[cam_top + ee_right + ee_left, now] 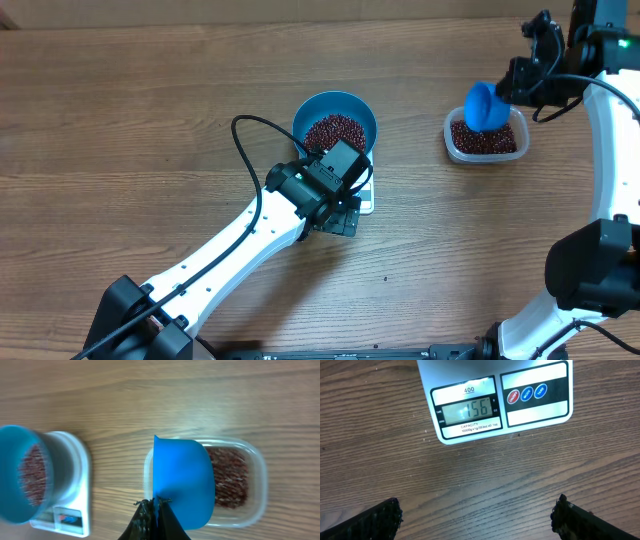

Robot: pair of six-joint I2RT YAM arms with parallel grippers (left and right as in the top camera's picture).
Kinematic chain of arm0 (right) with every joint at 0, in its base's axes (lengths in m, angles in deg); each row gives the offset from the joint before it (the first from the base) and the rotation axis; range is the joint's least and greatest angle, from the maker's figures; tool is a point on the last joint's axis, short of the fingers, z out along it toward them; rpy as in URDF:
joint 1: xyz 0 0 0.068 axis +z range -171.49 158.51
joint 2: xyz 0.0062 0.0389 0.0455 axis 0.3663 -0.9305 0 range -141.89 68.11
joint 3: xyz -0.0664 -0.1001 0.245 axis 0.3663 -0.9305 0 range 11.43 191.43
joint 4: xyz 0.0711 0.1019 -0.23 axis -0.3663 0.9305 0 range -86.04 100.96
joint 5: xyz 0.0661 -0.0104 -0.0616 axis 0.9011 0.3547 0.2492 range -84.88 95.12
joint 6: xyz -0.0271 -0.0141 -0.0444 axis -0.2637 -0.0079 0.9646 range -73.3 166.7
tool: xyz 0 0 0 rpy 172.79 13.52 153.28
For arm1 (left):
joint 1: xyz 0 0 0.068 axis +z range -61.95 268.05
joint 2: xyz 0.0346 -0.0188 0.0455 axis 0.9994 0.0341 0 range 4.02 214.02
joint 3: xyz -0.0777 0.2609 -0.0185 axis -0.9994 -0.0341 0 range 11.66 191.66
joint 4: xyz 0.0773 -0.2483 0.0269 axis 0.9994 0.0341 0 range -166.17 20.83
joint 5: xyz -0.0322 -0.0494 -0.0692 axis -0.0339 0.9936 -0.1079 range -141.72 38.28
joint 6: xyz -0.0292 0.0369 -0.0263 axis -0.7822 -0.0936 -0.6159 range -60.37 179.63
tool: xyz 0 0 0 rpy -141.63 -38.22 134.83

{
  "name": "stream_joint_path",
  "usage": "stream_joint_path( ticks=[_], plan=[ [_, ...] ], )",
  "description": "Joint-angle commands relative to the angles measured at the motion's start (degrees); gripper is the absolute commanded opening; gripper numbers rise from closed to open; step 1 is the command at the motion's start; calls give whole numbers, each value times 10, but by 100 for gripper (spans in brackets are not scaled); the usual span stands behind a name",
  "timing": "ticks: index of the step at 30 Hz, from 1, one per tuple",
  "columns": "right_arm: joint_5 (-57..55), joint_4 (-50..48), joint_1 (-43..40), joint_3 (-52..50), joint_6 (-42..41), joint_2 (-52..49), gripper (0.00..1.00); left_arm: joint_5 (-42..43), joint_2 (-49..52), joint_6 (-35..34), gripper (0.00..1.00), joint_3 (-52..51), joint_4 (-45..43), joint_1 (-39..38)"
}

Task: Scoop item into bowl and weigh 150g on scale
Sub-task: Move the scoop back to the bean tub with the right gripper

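– Overhead, quick: where's stuff?
– Round deep blue bowl (pixel 336 101) sits on the small flat white square scale (pixel 367 199), mid wooden table (pixel 120 120), w/ a good heap of small dark red-brown beans (pixel 335 132) in it. Clear rounded plastic tub (pixel 451 137) w/ more beans is off to the right, apart from the scale.
– Grippers?
– Left gripper (pixel 476 519): jaws wide apart, nothing in them, hovering just near-side of the scale, cam aimed at the display. Right gripper (pixel 154 509): pinched tight on the handle of the small blue plastic scoop (pixel 182 477), which hangs over the tub. Can't tell if the scoop's loaded; only its back shows.
– Readout?
– Left wrist view looks like 156, so prob. a bit over the 150 target.
– So step = trim?
– My guess, yes. Bring the scoop across empty and skim only a few beans off the heap's top, no digging. Don't lean on the rim or nudge the bowl, else the reading jumps. Lift clear, let the display settle, re-check. Dump the excess in the tub. Left arm shouldn't touch the scale platform.
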Motion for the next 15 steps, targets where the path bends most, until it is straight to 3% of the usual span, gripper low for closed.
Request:
stream_joint_path(
  ticks=[1,15],
  plan=[
    [-67,-28,-2,-39,-16,10,4,-10,-4,-12,99,-4,0,3],
    [-93,-148,20,-184,-60,10,4,-10,-4,-12,100,-4,0,3]
  ],
)
